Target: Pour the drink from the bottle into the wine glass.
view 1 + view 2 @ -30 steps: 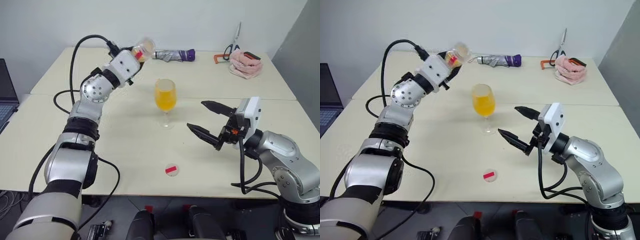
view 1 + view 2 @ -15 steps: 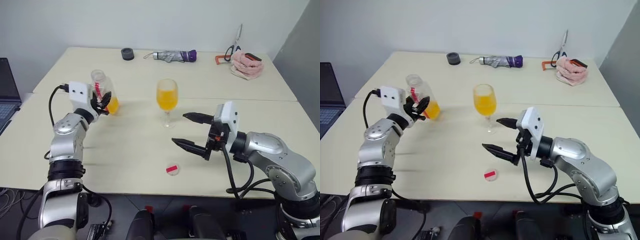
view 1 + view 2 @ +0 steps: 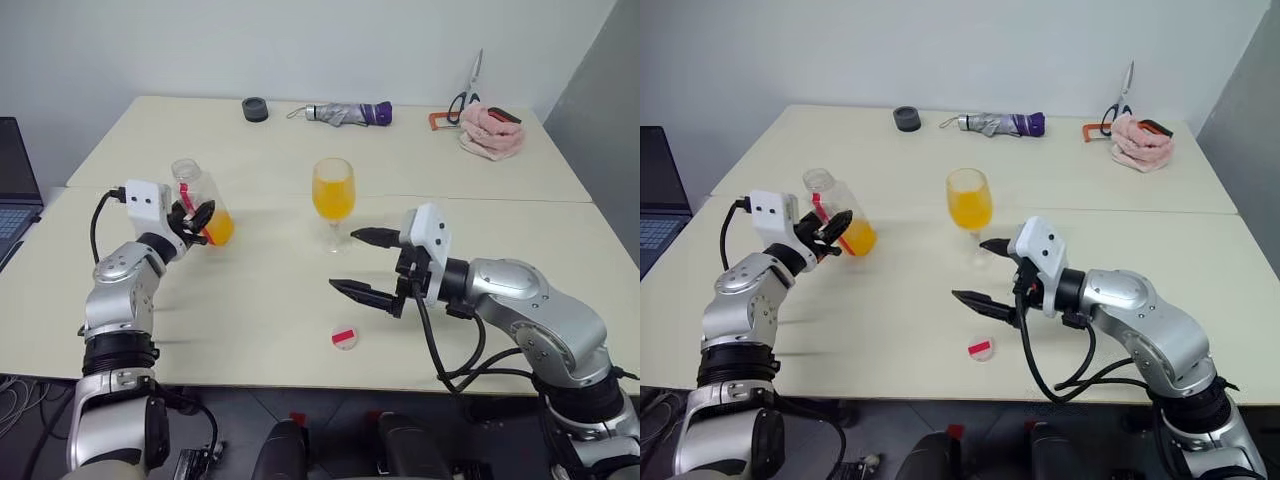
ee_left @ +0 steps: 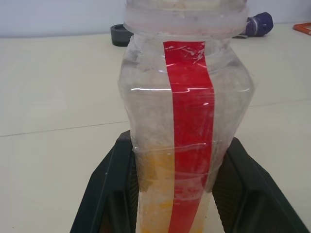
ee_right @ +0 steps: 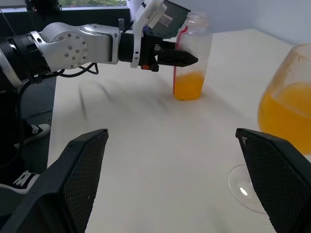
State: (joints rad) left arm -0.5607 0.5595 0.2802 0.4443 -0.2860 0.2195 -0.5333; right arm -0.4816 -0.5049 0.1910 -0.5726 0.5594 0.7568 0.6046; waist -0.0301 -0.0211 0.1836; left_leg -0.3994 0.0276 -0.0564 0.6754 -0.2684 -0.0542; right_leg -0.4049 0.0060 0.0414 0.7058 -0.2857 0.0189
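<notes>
left end effector [image 3: 196, 222] pinches the uncapped bottle [image 3: 203, 200] upright on the tabletop [image 3: 250, 290]. right end effector [image 3: 362, 265] is spread beside the filled wine glass [image 3: 333, 201].

A folded grey-and-purple umbrella [image 3: 345, 111] lies at the table's [image 3: 480, 160] twelve o'clock edge beside a black ring [image 3: 255, 108]; scissors [image 3: 468, 88] and pink cloth [image 3: 491, 126] occupy two o'clock, a laptop [image 3: 14, 190] nine
</notes>
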